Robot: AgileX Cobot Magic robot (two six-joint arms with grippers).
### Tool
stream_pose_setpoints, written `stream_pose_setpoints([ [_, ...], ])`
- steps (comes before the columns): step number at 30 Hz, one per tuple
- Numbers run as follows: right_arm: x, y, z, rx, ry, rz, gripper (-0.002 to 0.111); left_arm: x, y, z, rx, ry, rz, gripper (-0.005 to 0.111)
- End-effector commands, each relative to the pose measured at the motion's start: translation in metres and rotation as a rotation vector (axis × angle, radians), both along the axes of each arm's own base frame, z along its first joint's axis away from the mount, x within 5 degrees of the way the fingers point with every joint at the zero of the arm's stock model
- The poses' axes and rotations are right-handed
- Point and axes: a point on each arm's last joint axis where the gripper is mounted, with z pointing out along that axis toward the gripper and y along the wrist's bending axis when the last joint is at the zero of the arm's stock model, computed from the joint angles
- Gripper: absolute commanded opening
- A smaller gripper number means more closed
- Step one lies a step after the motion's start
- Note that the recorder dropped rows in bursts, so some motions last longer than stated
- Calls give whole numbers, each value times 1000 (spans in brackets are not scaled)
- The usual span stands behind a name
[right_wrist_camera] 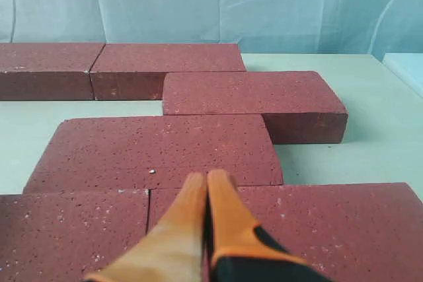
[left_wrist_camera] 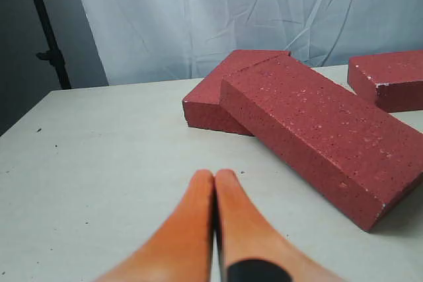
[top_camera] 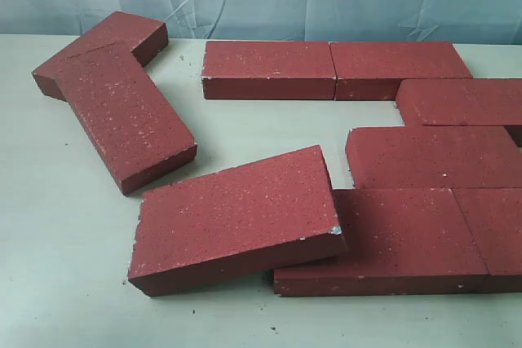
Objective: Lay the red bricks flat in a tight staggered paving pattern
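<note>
Brick [top_camera: 236, 218] lower centre leans on paved row [top_camera: 408, 246], axis left-right, probably nearer left arm; left claw [left_wrist_camera: 213, 177], right claw [right_wrist_camera: 207, 179] closed, empty.

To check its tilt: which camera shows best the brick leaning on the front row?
Exterior view: the leaning brick shows whole, one end propped on a flat brick. Neither wrist view shows it.

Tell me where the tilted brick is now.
In the exterior view the tilted brick lies at the front, left of centre, its right end propped on the front-row brick, with the angled brick behind it.
</note>
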Motion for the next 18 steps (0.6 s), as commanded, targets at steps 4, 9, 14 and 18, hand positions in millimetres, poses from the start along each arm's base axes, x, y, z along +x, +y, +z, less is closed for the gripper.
stream_pose_setpoints([
  [4,0,0,0,-5,-11,-3,-1,0,0,-1,-1,-2,1,0],
  [9,0,-1,0,-23,-10,-2,-1,0,0,-1,-1,-2,1,0],
  [14,1,-1,6,-30,-75,-5,-1,0,0,-1,-1,-2,1,0],
  [18,2,-1,17,-39,-192,-8,-1,0,0,0,-1,-18,0,0],
])
